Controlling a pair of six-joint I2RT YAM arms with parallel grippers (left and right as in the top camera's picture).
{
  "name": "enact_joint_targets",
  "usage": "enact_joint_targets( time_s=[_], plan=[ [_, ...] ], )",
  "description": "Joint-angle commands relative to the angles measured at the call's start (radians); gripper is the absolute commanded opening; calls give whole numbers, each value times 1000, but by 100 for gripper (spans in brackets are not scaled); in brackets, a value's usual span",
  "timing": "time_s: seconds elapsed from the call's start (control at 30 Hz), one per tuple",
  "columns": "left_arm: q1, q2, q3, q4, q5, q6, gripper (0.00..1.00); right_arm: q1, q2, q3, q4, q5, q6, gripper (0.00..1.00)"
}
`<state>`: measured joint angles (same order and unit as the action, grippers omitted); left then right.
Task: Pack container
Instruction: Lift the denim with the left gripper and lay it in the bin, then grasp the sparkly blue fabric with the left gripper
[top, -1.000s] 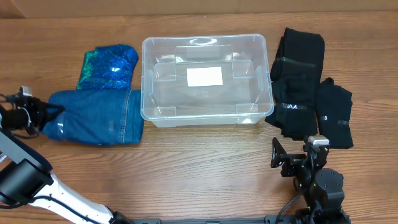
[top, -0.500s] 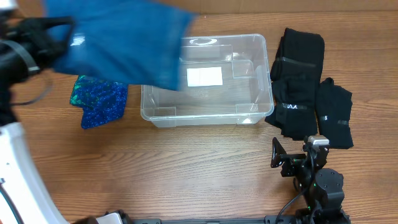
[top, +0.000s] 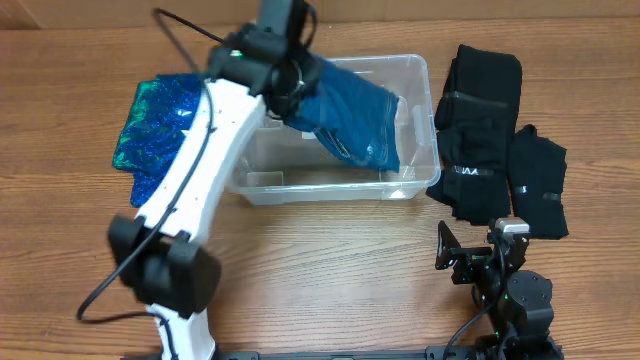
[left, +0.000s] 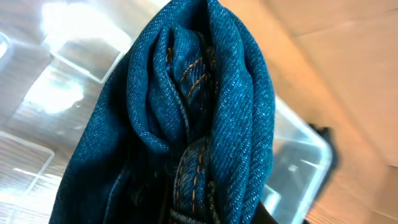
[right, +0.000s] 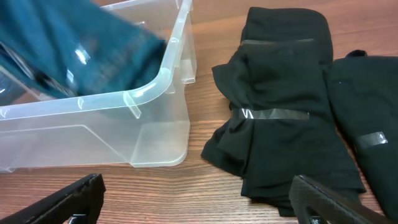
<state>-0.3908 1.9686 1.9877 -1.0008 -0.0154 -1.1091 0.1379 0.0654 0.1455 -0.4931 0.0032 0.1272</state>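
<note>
The container (top: 300, 186) sits on the wooden counter (top: 330, 275), its long side running left to right, at the far middle of the overhead view. The left arm reaches across its left rim, so the left fingers (top: 290, 88) hang above the back-left part of the interior. They are pinching a blue denim garment (top: 350, 115), though the cloth bunches around them and hides the tips. In the left wrist view the folded denim fills most of the frame, with clear plastic wall and floor showing to the left and right behind it. The garment slopes down from the fingers toward the container's right end. Its lower part shows inside the walls in the right wrist view, seen over the rim through the open top.

The right fingers (right: 74, 196) are spread wide and hold nothing. They are low over the counter near the front right corner. The container lies ahead of them and to their left, apart from them, its rounded front right corner nearest.

A sequinned blue-green cloth (top: 155, 125) lies on the counter just beside the container's left end. 2 piles of black garments (top: 485, 130) lie beside its right end, the nearer pile touching or almost touching the wall.
</note>
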Motion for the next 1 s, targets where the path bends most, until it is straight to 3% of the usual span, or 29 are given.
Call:
enact_joint_targets(
  time_s=[0.0, 0.07, 0.17, 0.23, 0.4, 0.57, 0.63, 0.77, 0.97],
  plan=[
    [-22, 25, 28, 5, 27, -49, 16, -5, -11, -6, -2, -6, 3, 100],
    [-14, 27, 29, 3, 52, 34, 82, -5, -11, -6, -2, -6, 3, 100],
    [50, -19, 31, -9, 64, 246, 85, -5, -11, -6, -2, -6, 3, 100],
    [121, -64, 31, -51, 54, 352, 100, -5, -11, -6, -2, -6, 3, 100],
    [444, -121, 31, -167, 64, 632, 100, -5, -11, -6, -2, -6, 3, 100],
    [764, -10, 31, -166, 232, 975, 100, -5, -11, -6, -2, -6, 3, 100],
    [824, 49, 31, -167, 267, 1060, 100, -5, -11, -6, -2, -6, 3, 100],
    [921, 251, 31, -136, 470, 1209, 100, -5, -11, -6, -2, -6, 3, 100],
    [919, 436, 31, -48, 627, 1332, 100, -5, -11, -6, -2, -6, 3, 100]
  ],
)
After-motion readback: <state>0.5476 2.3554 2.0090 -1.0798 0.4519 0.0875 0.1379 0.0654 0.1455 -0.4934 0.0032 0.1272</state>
